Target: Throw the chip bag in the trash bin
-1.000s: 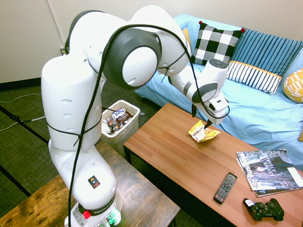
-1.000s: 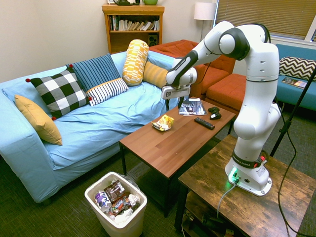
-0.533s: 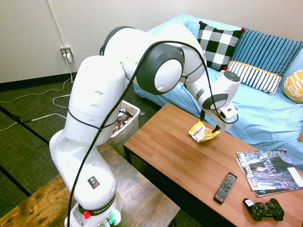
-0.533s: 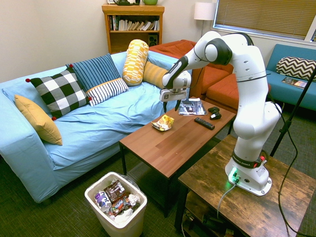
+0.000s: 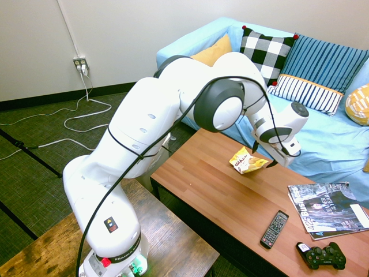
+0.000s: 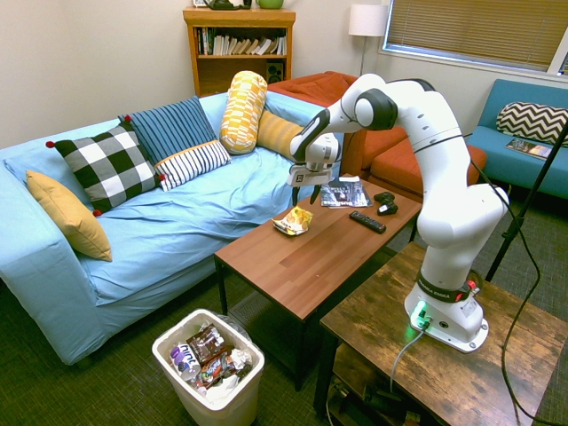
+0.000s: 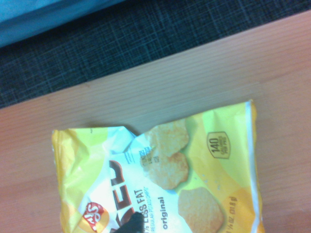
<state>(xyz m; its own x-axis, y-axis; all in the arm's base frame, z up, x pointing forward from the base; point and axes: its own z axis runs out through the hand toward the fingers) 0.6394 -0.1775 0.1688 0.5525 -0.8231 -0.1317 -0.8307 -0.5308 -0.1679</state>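
While the chip bag [image 6: 295, 220] lies flat on the table [image 6: 302, 262] near the long edge that faces the blue sofa [image 6: 169, 213], the gripper [image 6: 306, 192] hangs just above it with its jaws spread wide and nothing between them. The step in hand looks like the reach for the grasp. To do it well, the jaws should come straight down astride a raised, crumpled part of the foil, not a flat patch, and pinch firmly, since the shiny film may slip or fold away. The bag [image 7: 160, 179] is yellow with white patches, red lettering and pictured chips, creased at one end. The trash bin [image 6: 209, 371] stands on the floor off the table's short end, already holding wrappers.
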